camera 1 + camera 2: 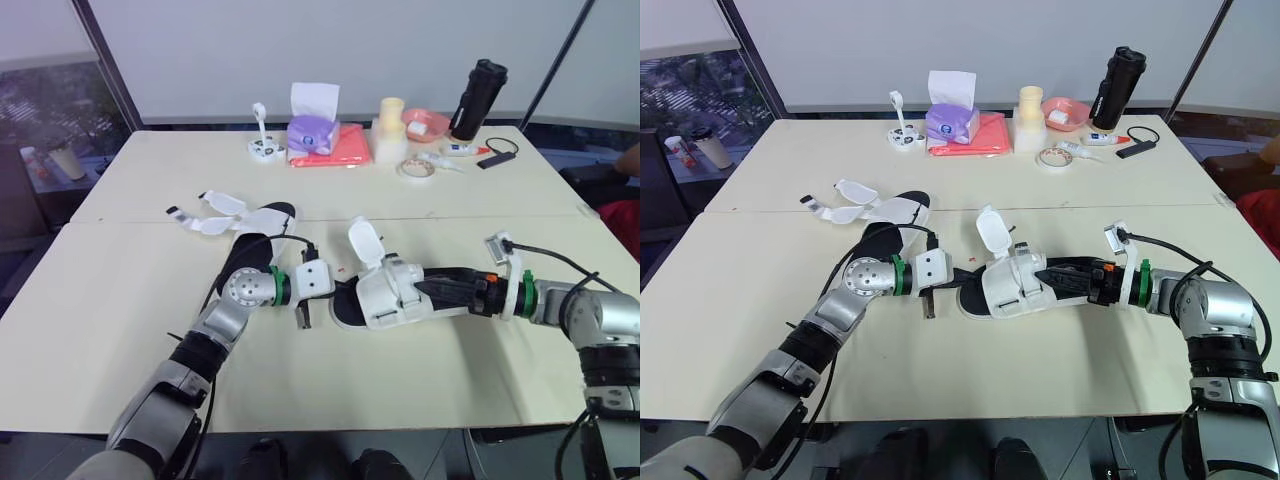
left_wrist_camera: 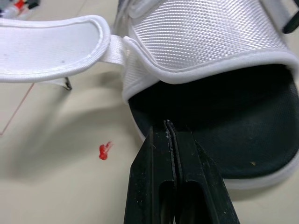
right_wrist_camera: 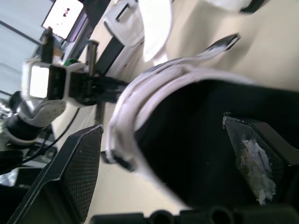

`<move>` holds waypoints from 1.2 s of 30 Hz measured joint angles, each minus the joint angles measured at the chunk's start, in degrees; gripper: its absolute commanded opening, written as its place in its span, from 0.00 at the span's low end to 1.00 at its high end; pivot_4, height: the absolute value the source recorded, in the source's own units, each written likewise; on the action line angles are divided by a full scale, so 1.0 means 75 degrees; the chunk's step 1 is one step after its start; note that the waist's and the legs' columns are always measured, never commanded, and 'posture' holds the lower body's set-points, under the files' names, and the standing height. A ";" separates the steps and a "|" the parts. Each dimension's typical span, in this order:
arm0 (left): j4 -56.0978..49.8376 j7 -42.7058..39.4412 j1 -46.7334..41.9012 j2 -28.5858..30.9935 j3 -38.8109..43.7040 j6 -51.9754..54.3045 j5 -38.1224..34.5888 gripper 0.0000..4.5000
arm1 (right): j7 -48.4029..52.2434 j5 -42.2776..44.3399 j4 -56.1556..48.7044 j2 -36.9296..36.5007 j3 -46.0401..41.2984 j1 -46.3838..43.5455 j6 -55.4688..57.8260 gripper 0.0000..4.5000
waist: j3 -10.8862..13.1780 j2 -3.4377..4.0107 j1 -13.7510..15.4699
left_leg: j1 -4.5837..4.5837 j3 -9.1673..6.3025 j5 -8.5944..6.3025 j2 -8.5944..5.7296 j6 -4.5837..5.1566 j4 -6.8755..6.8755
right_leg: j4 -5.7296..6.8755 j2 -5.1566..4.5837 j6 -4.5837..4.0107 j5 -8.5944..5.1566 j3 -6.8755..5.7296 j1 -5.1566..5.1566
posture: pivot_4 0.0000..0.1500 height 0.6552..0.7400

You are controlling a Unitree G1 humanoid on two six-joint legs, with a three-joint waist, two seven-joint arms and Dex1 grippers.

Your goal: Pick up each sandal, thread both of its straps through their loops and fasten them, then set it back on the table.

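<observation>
A white sandal with a black footbed [image 1: 385, 292] lies mid-table, one strap flap [image 1: 366, 240] standing up unfastened. My right gripper [image 1: 440, 290] reaches in from its heel end; in the right wrist view its fingers [image 3: 70, 177] are spread open on either side of the footbed [image 3: 187, 140]. My left gripper [image 1: 305, 315] is shut at the toe end, its fingertips [image 2: 169, 128] touching the sole's rim with nothing between them. The second sandal [image 1: 250, 222] lies further back on the left with its white straps [image 1: 210, 210] splayed loose.
Along the table's far edge stand a purple tissue box [image 1: 313, 130], red cloth [image 1: 345, 148], white cups [image 1: 390, 130], pink bowl [image 1: 425, 123], tape roll [image 1: 416, 168] and black bottle [image 1: 478, 98]. A person's arm [image 1: 630, 160] shows at the right edge.
</observation>
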 measured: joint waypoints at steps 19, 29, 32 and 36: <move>0.0372 0.1003 -0.0025 -0.0406 0.0115 -0.0313 0.0261 0.00 | -0.0995 0.1454 -0.2169 0.0165 -0.0327 0.0987 0.1302 0.99 | 0.0001 -0.0002 0.0015 | -0.0053 -0.0011 0.0000 -0.0002 0.0000 0.0016 | 0.0002 0.0002 0.0000 0.0000 -0.0012 -0.0039 | 1.00 1.00; -0.1126 -0.0157 0.0733 0.0332 0.0449 0.0728 -0.0574 0.00 | -0.0748 0.0894 -0.1512 -0.1133 -0.0351 0.0460 0.0135 0.99 | 0.0004 0.0006 -0.0020 | -0.0078 -0.0011 0.0000 0.0002 0.0000 0.0031 | 0.0011 0.0003 0.0000 0.0000 -0.0014 -0.0062 | 1.00 1.00; -0.1839 -0.0609 0.1000 0.0583 0.0602 0.1515 -0.1038 0.00 | -0.0433 0.0678 -0.1222 -0.1410 -0.0278 -0.0361 -0.0314 0.99 | 0.0004 0.0006 -0.0025 | -0.0078 -0.0012 0.0000 0.0011 0.0000 0.0033 | 0.0015 0.0011 0.0000 0.0001 -0.0015 -0.0064 | 1.00 1.00; -0.2514 -0.1036 0.1129 0.0529 0.0568 0.2457 -0.1505 0.00 | -0.0332 0.0363 -0.0691 -0.1211 0.0244 -0.1360 -0.0673 0.99 | 0.0005 0.0006 -0.0013 | -0.0087 -0.0011 0.0000 0.0010 0.0000 0.0046 | 0.0015 0.0004 0.0000 0.0000 -0.0015 -0.0064 | 1.00 1.00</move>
